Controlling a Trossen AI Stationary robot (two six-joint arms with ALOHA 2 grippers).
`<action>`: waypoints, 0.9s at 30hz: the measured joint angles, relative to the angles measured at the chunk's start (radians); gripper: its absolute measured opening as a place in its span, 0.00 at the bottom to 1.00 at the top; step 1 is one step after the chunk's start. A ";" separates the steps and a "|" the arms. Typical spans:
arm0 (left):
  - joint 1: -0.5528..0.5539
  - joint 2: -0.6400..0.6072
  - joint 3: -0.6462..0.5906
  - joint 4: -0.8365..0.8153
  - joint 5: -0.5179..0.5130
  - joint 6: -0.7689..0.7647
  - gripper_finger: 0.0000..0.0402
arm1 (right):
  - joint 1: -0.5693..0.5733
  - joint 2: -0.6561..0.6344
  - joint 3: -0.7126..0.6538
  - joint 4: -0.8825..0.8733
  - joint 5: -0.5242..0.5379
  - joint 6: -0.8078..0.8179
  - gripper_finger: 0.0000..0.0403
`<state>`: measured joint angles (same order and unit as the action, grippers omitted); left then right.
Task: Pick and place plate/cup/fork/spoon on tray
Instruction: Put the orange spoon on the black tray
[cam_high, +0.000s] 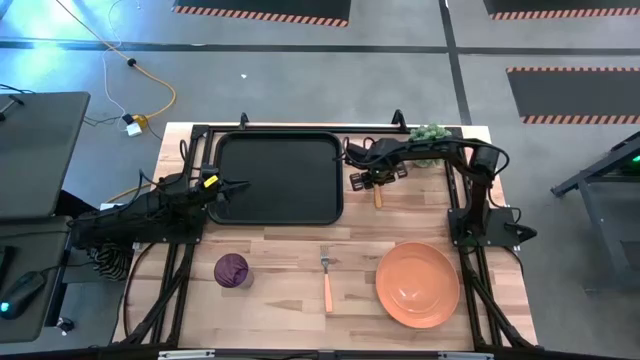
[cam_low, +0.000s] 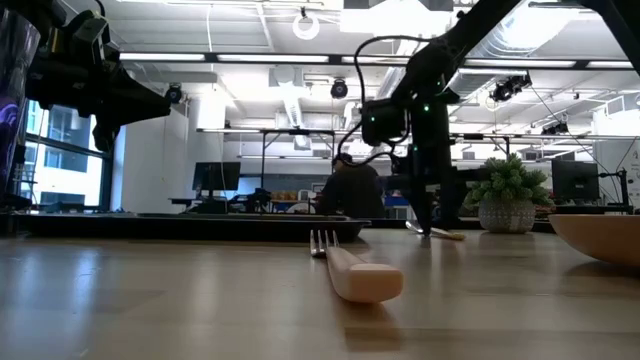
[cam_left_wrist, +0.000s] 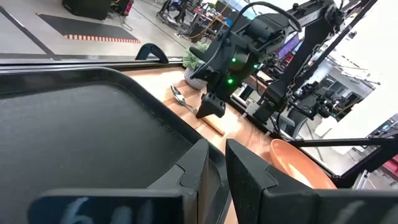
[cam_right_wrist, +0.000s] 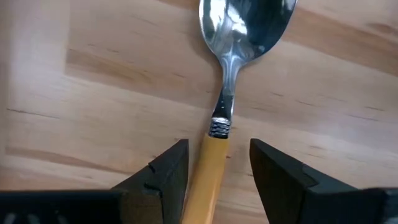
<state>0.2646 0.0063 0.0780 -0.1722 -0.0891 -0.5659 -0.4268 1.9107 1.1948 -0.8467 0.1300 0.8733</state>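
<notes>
The spoon (cam_right_wrist: 245, 25) lies on the table just right of the black tray (cam_high: 290, 180), with its silver bowl toward the far edge and its orange handle toward the near edge. My right gripper (cam_right_wrist: 217, 155) is open and points down, low over the table, with a finger on each side of the handle. My left gripper (cam_high: 243, 186) hovers over the tray's left part, open by a narrow gap and empty. The purple cup (cam_high: 232, 270), the fork (cam_high: 326, 280) and the orange plate (cam_high: 418, 285) rest on the table near its near edge. My right gripper's fingers (cam_right_wrist: 168, 171) stand on either side of the spoon's orange handle (cam_right_wrist: 208, 168), just below the metal neck, coming from above and across it. The spoon lies flat on the table. I cannot tell whether a finger touches the handle.
A small potted plant (cam_high: 430, 133) stands at the table's far right, close behind my right arm. The tray's raised rim (cam_left_wrist: 186, 134) lies between the tray floor and the spoon. Bare wood lies between the tray and the near row of objects.
</notes>
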 joint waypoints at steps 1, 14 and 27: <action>0.000 0.000 0.000 0.000 0.000 0.000 0.12 | 0.000 0.004 0.001 0.000 0.001 0.000 0.40; 0.000 0.000 0.000 -0.004 0.000 0.001 0.12 | -0.020 0.014 0.002 0.006 -0.038 0.017 0.19; 0.000 0.000 0.000 -0.004 0.000 0.001 0.12 | -0.023 0.011 0.001 0.006 -0.030 0.073 0.06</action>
<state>0.2649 0.0063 0.0780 -0.1761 -0.0891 -0.5648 -0.4497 1.9218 1.1954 -0.8405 0.1000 0.9459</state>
